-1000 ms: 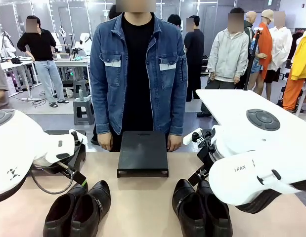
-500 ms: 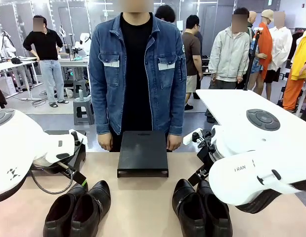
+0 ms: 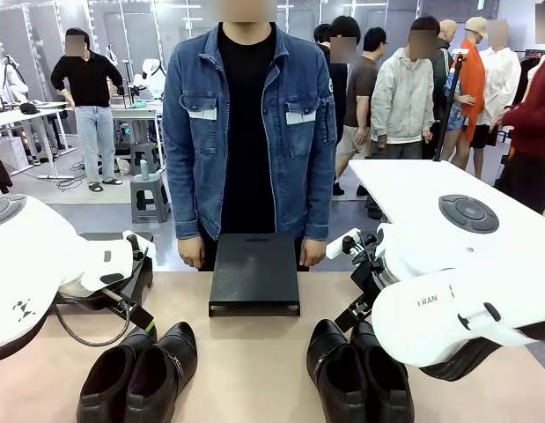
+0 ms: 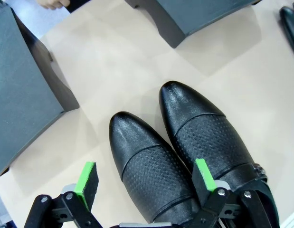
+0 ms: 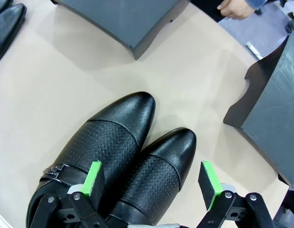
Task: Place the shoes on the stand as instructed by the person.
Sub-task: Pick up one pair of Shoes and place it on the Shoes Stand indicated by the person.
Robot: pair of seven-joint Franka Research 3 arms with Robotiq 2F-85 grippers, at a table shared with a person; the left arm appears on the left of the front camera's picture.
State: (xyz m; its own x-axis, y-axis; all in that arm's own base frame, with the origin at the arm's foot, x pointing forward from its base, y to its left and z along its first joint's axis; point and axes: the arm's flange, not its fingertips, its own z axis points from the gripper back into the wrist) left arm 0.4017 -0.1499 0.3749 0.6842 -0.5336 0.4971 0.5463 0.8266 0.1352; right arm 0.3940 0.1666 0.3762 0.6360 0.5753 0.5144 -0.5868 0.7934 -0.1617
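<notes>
While the person (image 3: pixel 247 132) stands at twelve o'clock of the table (image 3: pixel 254 352), behind the black stand (image 3: pixel 254 273), the left pair of shoes (image 3: pixel 140 370) lies at seven o'clock and the right pair (image 3: pixel 360 370) at five. The left gripper (image 4: pixel 146 178) and right gripper (image 5: pixel 153 180) hang spread wide, each over its pair.

Left pair of shoes (image 4: pixel 180 137): heels are lying behind the left gripper (image 4: pixel 144 171), cut by the bottom edge. Right pair of shoes (image 5: pixel 113 142): heels are lying likewise beneath the right gripper (image 5: pixel 151 178). Stand (image 5: pixel 123 16), beyond the claw: top edge is cropping it.
</notes>
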